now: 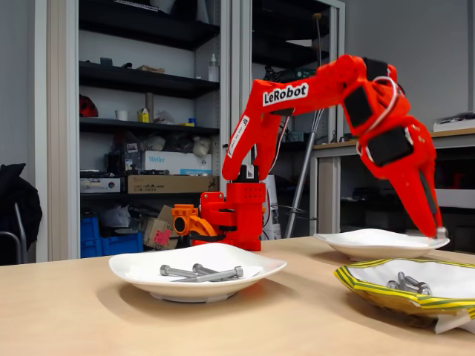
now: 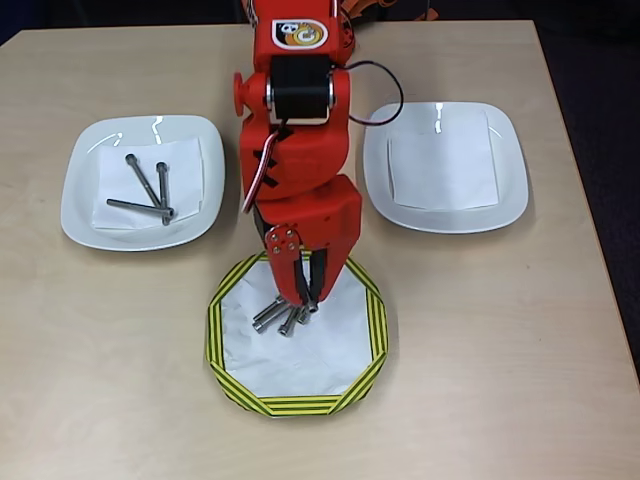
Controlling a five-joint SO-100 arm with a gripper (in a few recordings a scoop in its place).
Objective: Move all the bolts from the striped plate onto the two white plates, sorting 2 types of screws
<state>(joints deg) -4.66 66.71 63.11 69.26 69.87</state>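
Note:
The striped plate (image 2: 330,370) (image 1: 371,285) lies in the middle of the table with a small cluster of grey bolts (image 2: 278,316) (image 1: 407,283) on its white centre. My red gripper (image 2: 307,300) (image 1: 439,231) hangs just above that cluster, shut on a short stubby bolt (image 1: 442,233) at its fingertips. One white plate (image 2: 80,200) (image 1: 141,268) holds three long bolts (image 2: 145,185) (image 1: 200,273) on a paper sheet. The other white plate (image 2: 510,190) (image 1: 349,242) carries only a paper sheet.
The arm's red base (image 2: 298,35) (image 1: 234,215) stands at the back of the table between the two white plates. Bare wooden tabletop (image 2: 500,350) surrounds the plates. Shelves and a desk stand behind the table in the fixed view.

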